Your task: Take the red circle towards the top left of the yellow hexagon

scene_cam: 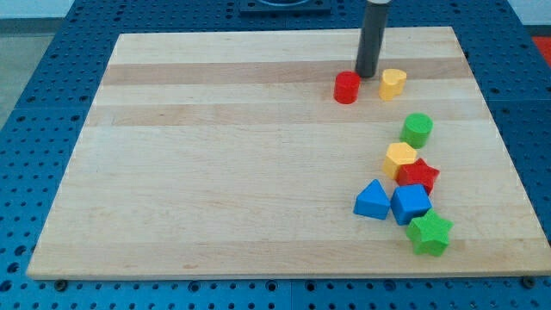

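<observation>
Since the rig had no claw at all, there was nothing to call released or clenched, just a rod, and my tip (367,75) sat on the board (215,155) in the upper right of the frame, just above and between the red circle (346,88) and the yellow heart. Whether it touched the red one I couldn't tell.

Red circle was well above and to the left of the hexagon, so it still had some way to go. To my eye what remained was a push down and to the right. I'd have brought the tip round to the circle's upper left side and pushed through its centre, slowly, because an off-centre push on a round block makes it squirt sideways. I'd also have kept clear of the hexagon, since bumping it moves the target.

The cluster at lower right (green circle (417,129), yellow hexagon (399,158), red star (418,176), two blue blocks (373,201), green star (429,233)) was well apart.
</observation>
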